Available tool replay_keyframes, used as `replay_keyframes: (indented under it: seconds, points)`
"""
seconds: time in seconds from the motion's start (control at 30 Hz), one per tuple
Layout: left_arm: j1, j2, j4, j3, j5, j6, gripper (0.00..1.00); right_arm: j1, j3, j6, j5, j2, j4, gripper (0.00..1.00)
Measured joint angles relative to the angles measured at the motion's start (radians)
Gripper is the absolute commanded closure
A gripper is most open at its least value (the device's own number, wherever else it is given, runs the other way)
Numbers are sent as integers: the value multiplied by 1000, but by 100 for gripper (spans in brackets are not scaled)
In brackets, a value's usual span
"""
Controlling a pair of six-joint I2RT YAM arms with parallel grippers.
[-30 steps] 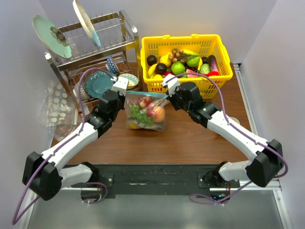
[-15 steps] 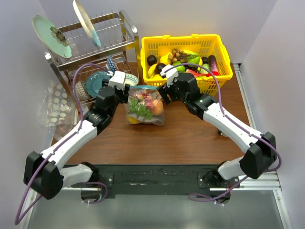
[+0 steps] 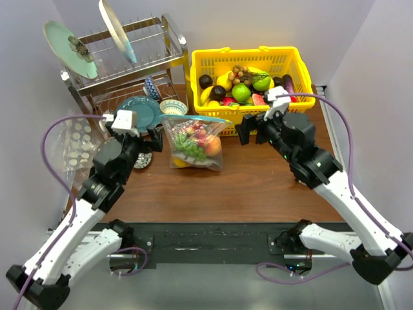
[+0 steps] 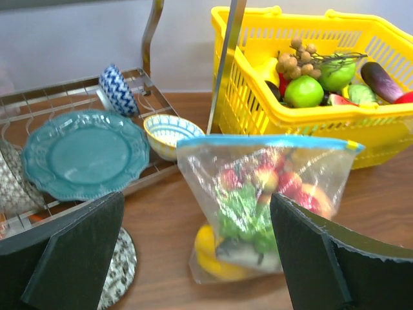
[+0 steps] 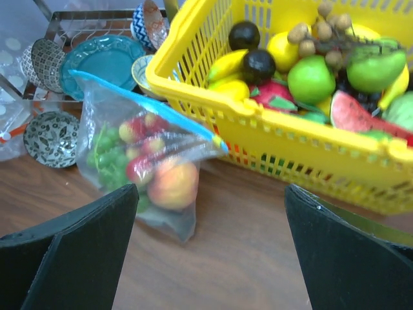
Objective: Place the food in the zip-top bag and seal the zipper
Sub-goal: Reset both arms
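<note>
Standing at the yellow basket's (image 3: 303,76) 7 o'clock, zip-top bag (image 3: 193,147) holds the food (image 3: 197,142), zipper (image 3: 197,119) apparently shut end to end; left gripper (image 3: 153,135) at its 9 o'clock, right gripper (image 3: 243,134) at 3, both spread and empty, so task judged nearly complete.

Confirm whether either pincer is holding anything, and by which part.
Nothing held: left pincer and right pincer are both open, apart from the zip-top bag.

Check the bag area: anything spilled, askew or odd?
Nothing stands out. The zip-top bag stands upright on the table with the food inside, none spilled; its zipper runs straight. Left gripper and right gripper are open, clear of it.
</note>
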Motion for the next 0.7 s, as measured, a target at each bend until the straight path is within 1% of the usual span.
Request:
replay_keyframes:
  seconds: [0.2, 0.33, 0.53, 0.7]
  points:
    - [0, -176, -42, -129, 28, -43, 0, 0, -225, 113, 77, -219, -42, 1]
    - [0, -238, -72, -169, 49, -43, 0, 0, -338, 193, 148, -368, -53, 1]
    - [0, -299, -112, -207, 67, -27, 0, 0, -433, 292, 261, -513, -133, 1]
    - [0, -354, -119, -253, 83, -16, 0, 0, -491, 326, 307, -569, -186, 1]
